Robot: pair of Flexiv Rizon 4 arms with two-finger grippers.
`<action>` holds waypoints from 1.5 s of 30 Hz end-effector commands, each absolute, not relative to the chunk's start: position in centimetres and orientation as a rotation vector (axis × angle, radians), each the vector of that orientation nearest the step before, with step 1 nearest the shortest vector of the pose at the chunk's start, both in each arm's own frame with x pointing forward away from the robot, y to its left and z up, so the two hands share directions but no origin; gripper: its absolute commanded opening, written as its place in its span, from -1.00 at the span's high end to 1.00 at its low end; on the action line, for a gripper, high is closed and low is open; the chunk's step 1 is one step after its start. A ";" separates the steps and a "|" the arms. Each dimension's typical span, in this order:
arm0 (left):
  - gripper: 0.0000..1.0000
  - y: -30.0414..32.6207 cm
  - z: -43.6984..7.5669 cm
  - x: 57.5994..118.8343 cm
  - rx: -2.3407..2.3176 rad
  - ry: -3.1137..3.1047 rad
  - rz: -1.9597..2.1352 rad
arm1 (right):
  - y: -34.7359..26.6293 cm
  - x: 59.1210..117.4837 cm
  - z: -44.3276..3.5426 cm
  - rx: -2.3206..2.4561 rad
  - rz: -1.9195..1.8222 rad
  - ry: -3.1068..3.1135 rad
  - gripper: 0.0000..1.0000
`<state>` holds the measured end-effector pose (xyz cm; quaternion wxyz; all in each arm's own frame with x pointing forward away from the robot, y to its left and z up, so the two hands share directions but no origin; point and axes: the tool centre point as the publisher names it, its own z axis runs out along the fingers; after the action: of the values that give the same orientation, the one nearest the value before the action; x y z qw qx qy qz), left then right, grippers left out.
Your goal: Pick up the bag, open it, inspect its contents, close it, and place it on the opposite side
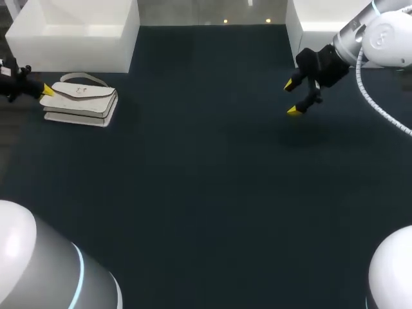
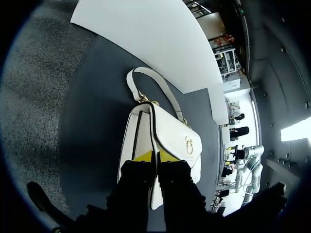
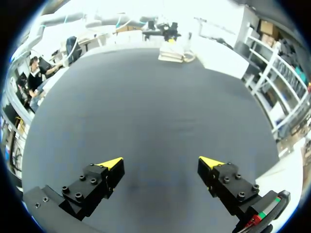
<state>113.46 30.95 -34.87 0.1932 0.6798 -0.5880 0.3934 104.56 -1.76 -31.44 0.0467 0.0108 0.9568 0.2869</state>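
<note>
A white handbag (image 1: 80, 100) with a gold clasp and a looped handle (image 1: 84, 78) lies flat at the table's far left. My left gripper (image 1: 46, 90) comes in from the left edge and meets the bag's end. In the left wrist view the bag (image 2: 170, 136) lies ahead of that gripper (image 2: 156, 156), and the two yellow tips stand almost together, pinching the dark-edged rim of the flap between them. My right gripper (image 1: 291, 96) hangs open above the table's far right with nothing in it. Its wrist view shows the gripper (image 3: 159, 162) wide apart and the bag (image 3: 172, 53) far across the table.
A white box (image 1: 71, 32) stands right behind the bag at the back left. Another white box (image 1: 315, 26) stands at the back right, close to my right arm. The dark table mat (image 1: 206, 193) stretches between them.
</note>
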 end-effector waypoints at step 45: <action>1.00 16.0 -34.9 101.7 2.062 -1.434 1.493 | -1.8 104.6 -31.5 0.031 0.878 2.920 -1.00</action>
<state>102.17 16.18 -34.62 0.2795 0.6539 -0.5986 0.3688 104.56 -1.76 -31.44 0.0467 0.0108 0.9568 0.2869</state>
